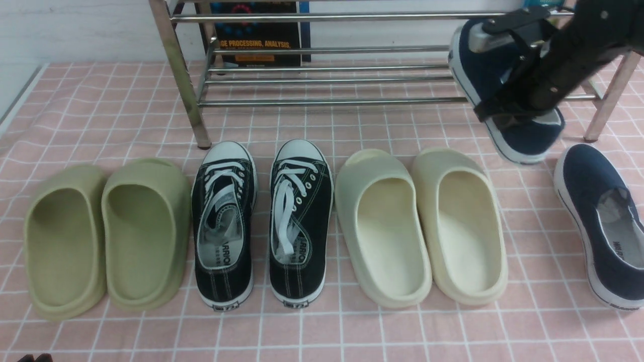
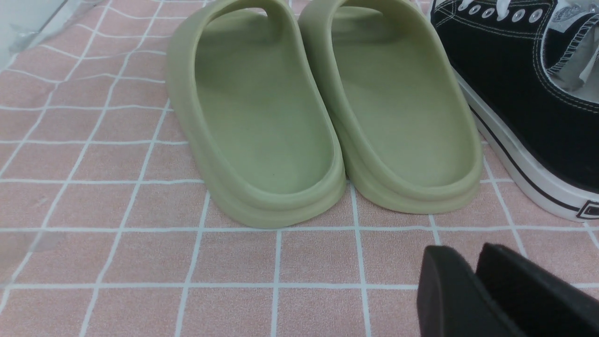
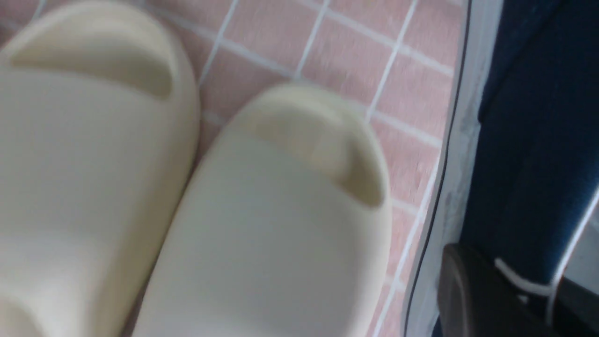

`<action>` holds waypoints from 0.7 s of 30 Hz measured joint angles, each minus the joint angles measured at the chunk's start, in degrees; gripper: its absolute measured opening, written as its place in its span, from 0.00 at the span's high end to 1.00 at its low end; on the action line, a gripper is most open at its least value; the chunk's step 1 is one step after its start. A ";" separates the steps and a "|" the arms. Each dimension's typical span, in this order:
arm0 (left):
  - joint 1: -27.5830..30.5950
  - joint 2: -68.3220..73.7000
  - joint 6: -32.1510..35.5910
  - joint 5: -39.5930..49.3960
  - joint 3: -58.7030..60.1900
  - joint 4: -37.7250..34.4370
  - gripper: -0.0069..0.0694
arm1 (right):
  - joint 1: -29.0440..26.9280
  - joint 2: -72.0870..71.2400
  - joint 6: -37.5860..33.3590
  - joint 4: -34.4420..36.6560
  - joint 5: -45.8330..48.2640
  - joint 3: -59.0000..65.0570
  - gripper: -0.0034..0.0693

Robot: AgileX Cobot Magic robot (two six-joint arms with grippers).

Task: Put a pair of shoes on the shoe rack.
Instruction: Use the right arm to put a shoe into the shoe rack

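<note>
Upper right of the front view, the right gripper (image 1: 509,113) pinches one navy slip-on shoe (image 1: 482,70), raised before the chrome shoe rack (image 1: 327,101). Its mate (image 1: 586,186) lies lower right on the pink checked cloth (image 1: 352,329). The left gripper (image 2: 473,281) is pressed together.

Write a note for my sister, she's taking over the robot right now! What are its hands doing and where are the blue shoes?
The right gripper is shut on the lifted navy shoe, tilted toe-up before the right end of the shoe rack.
The left gripper is shut and empty, low by the green slippers.
The second navy shoe lies on the checked cloth, far right.
Done: one shoe picked up. Left: set it on the rack, then fetch the second.
</note>
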 joint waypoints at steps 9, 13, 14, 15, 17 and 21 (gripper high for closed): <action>0.00 0.00 0.00 0.00 0.00 0.00 0.73 | 0.00 16.59 0.70 -0.25 6.80 -26.19 0.92; 0.00 0.00 0.00 0.00 0.00 0.00 0.73 | -0.03 19.70 3.43 -0.05 7.11 -29.49 0.91; 0.00 0.00 0.00 0.00 0.00 0.00 0.73 | -0.03 19.84 4.20 -0.03 6.98 -29.72 0.90; 0.00 0.00 0.00 0.00 0.00 0.00 0.73 | -0.03 19.99 4.66 -0.03 6.83 -29.85 0.89; 0.00 0.00 0.00 0.00 0.00 0.00 0.73 | -0.03 19.99 4.88 -0.09 6.34 -29.89 0.87; 0.00 0.00 0.00 0.00 0.00 0.00 0.73 | -0.30 19.89 4.97 0.99 4.17 -30.32 0.67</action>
